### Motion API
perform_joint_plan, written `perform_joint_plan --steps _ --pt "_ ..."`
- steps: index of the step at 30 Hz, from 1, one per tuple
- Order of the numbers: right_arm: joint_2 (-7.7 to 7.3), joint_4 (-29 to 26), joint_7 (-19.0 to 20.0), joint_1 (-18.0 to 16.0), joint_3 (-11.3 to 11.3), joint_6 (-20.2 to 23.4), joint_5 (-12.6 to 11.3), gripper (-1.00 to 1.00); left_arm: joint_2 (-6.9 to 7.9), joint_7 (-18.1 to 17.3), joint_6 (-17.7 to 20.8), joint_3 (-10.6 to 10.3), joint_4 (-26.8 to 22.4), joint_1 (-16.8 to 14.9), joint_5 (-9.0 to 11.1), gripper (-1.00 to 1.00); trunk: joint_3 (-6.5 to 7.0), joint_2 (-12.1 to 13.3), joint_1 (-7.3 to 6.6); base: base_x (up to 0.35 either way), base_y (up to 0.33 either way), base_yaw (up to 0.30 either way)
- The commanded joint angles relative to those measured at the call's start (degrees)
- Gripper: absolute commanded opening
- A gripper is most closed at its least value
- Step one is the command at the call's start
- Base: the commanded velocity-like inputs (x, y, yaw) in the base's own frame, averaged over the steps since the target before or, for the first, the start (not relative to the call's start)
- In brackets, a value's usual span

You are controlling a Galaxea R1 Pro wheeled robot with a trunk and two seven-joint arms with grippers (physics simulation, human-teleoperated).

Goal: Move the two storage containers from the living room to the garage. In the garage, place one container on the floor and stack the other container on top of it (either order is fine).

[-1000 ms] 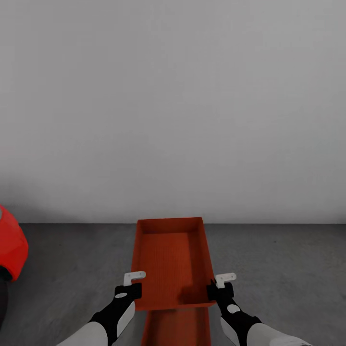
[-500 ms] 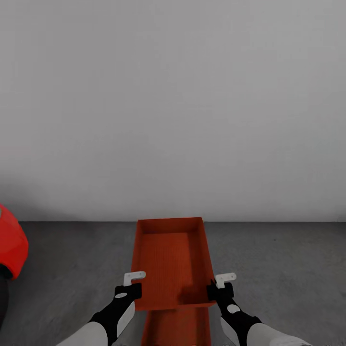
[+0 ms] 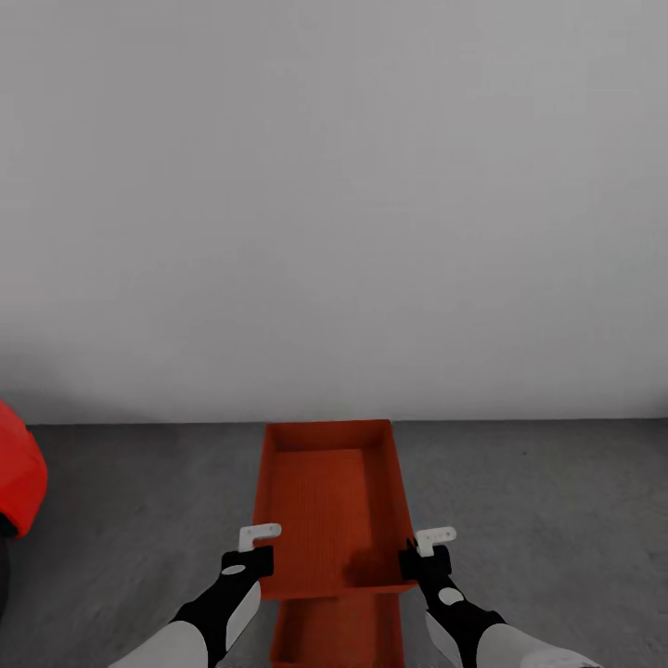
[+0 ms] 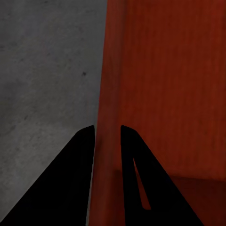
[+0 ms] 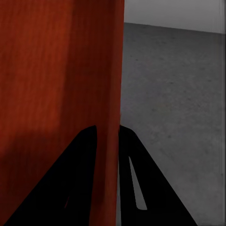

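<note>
An orange-red bin (image 3: pixel 329 506) hangs between the robot's two claws above the garage floor (image 3: pixel 538 520), the left claw (image 3: pixel 252 547) clamped on its left wall near the corner closest to the robot and the right claw (image 3: pixel 427 549) clamped on its right wall at the matching corner. The left wrist view shows that claw's two dark fingers (image 4: pixel 70 183) straddling the thin wall of the bin (image 4: pixel 165 84), one outside over the concrete (image 4: pixel 42 84) and one inside; the right wrist view shows the same grip mirrored, fingers (image 5: pixel 75 183) either side of the bin's wall (image 5: pixel 61 70), with grey floor (image 5: pixel 174 103) beyond. The held bin is rectangular and open-topped, its walls plain and smooth, its long side running away from the robot toward the white-grey wall (image 3: pixel 334 204). A second bin (image 3: pixel 339 631) of the same colour lies lower, just under the held bin's near end and closer to the robot, only its near part visible past the upper one's rim; whether the two touch cannot be told. Two bins, two claws. Well to the left of the held bin, a curved piece of a red car (image 3: pixel 19 482) sits at the floor's edge near the wall.
</note>
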Motion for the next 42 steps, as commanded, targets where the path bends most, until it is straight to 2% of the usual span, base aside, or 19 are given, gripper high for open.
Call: perform_joint_plan --steps 1,19,42 --pt "0.00 0.2 -0.7 -0.1 -3.1 -0.1 -0.5 -1.00 0.30 1.2 -1.8 0.2 -0.3 0.0 -0.8 -1.00 -0.14 -0.1 0.00 0.000 0.000 -0.166" --pt "0.00 0.2 -0.7 -0.1 -3.1 -0.1 -0.4 -1.00 0.31 1.2 -1.8 0.2 -0.3 0.0 -0.8 -1.00 -1.49 -0.1 0.00 0.000 0.000 -0.156" --pt "0.00 0.2 -0.7 -0.1 -3.1 -0.1 -0.4 -1.00 0.30 1.2 -1.8 0.2 -0.3 0.0 -0.8 -1.00 -3.59 -0.1 0.00 0.000 0.000 -0.007"
